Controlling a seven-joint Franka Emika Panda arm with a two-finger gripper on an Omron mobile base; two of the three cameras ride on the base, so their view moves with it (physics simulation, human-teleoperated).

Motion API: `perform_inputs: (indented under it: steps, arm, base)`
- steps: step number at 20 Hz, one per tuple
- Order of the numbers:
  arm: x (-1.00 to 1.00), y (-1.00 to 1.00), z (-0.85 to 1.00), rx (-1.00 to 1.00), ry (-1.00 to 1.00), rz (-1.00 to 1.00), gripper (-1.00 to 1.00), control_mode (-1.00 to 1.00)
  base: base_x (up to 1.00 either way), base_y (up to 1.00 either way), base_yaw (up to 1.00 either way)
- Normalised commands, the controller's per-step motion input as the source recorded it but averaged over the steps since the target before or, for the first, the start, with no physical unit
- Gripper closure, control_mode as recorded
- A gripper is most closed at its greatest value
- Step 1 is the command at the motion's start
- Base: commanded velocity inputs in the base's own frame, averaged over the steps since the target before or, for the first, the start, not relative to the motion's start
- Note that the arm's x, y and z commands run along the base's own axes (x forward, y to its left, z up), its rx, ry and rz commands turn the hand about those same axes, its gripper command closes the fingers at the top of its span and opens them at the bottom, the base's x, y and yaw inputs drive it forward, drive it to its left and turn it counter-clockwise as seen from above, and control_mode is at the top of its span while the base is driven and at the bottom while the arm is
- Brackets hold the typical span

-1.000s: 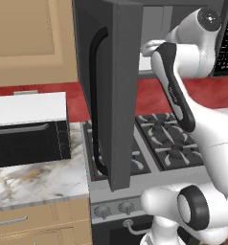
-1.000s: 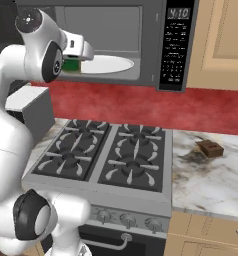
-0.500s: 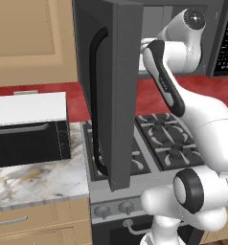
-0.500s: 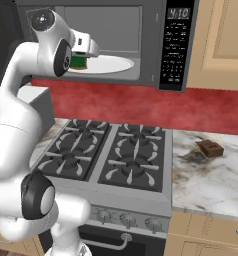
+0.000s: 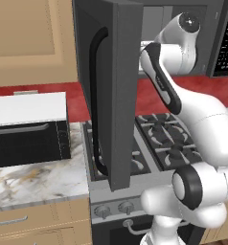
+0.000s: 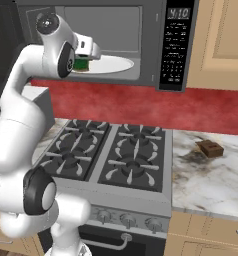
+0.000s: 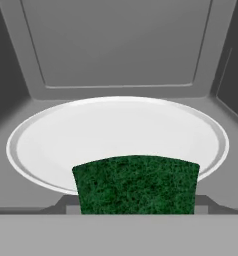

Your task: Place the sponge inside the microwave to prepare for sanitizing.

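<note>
- The sponge (image 7: 136, 184), green face toward my camera, sits between my fingers at 6 o'clock in the hand view, over the near rim of the white plate (image 7: 116, 135).
- My gripper (image 6: 84, 62) pinches the sponge at the microwave (image 6: 156, 42) mouth.
- The microwave door (image 5: 115, 91) stands swung open.
- On the counter at 3 o'clock lies a small brown object (image 6: 210, 148).

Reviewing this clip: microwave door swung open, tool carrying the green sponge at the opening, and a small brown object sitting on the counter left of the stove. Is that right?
One thing is off: the small brown object sits on the counter right of the stove, as the right base view shows. The microwave door is open, and the tool holds the green sponge at the opening.
</note>
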Motion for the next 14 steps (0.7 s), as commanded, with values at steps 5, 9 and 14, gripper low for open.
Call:
perform_inputs:
  steps: [5,9,14]
  arm:
    - [0.28,0.00,-0.18,0.00,0.00,0.00,1.00,-1.00]
    - [0.36,0.00,-0.15,0.00,0.00,0.00,1.00,-1.00]
    - [0.34,0.00,-0.05,0.00,0.00,0.00,1.00,-1.00]
  base:
    - [0.00,0.00,0.00]
    - [0.00,0.00,0.00]
    - [0.00,0.00,0.00]
